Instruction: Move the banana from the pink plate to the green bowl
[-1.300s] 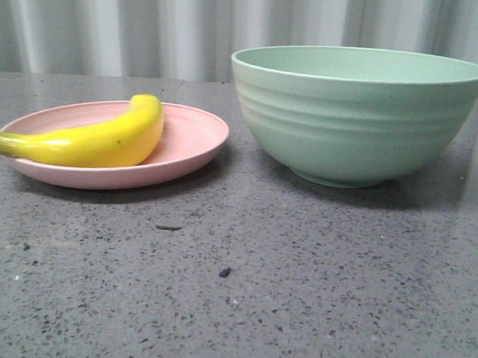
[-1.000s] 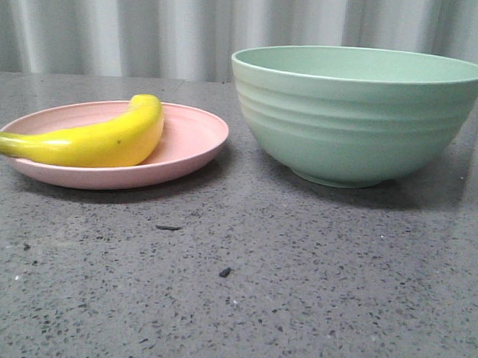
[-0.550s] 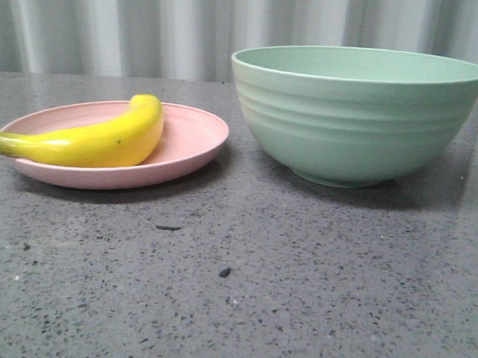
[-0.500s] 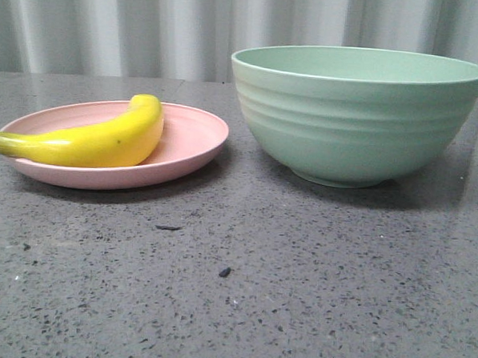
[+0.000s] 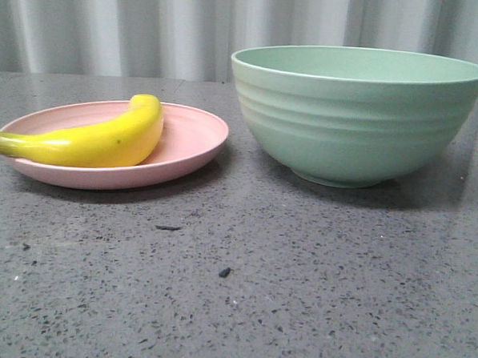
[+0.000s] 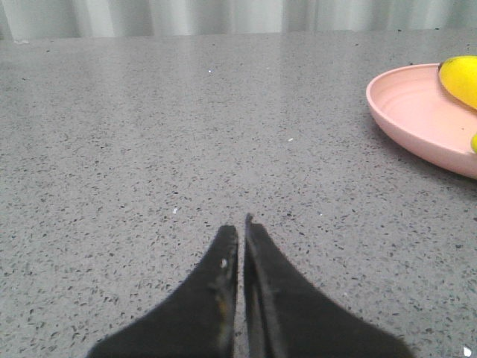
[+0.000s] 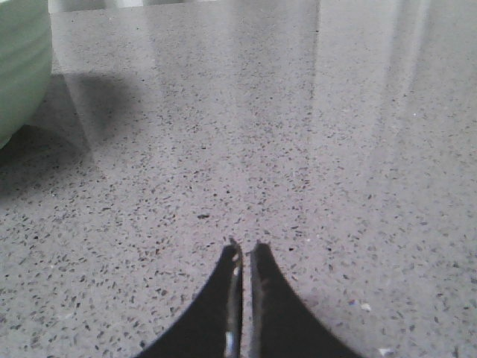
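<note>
The yellow banana [image 5: 97, 139] lies on the pink plate [image 5: 189, 140] at the left of the front view. The green bowl [image 5: 355, 113] stands to its right and shows nothing inside from here. Neither gripper shows in the front view. In the left wrist view my left gripper [image 6: 240, 227] is shut and empty over bare table, with the pink plate [image 6: 417, 119] and a bit of the banana [image 6: 460, 76] off to one side. In the right wrist view my right gripper [image 7: 245, 248] is shut and empty, with the bowl's wall [image 7: 21, 67] at the edge.
The grey speckled tabletop [image 5: 281, 293] stretches in front of the plate and the bowl, with small dark specks [image 5: 224, 271] on it. A pale corrugated wall [image 5: 151, 22] stands behind the table.
</note>
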Robot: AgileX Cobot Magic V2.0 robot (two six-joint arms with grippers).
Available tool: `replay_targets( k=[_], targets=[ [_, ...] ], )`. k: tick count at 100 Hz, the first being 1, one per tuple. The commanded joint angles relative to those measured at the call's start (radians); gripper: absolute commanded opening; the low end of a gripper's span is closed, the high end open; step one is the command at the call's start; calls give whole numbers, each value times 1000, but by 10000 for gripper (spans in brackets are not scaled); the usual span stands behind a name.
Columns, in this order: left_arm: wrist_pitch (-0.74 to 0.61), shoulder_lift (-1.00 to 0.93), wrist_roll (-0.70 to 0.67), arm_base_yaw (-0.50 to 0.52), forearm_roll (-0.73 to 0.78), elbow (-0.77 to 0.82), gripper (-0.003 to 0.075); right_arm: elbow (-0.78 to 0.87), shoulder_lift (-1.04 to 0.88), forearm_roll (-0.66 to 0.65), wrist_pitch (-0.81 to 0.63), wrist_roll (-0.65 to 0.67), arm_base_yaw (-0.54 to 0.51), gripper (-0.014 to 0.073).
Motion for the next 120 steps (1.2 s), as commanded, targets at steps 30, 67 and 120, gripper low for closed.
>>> replay_targets(
  k=[30, 67, 120],
  targets=[
    [-181, -28, -9, 3, -4, 9, -20, 22, -19, -15, -181, -1, -7, -67],
    [-223, -28, -9, 3, -4, 9, -20, 22, -19, 7, -264, -1, -7, -67],
    [-231, 3, -9, 3, -85, -89, -21, -87, 94, 13, -219, -1, 67, -67]
  ],
)
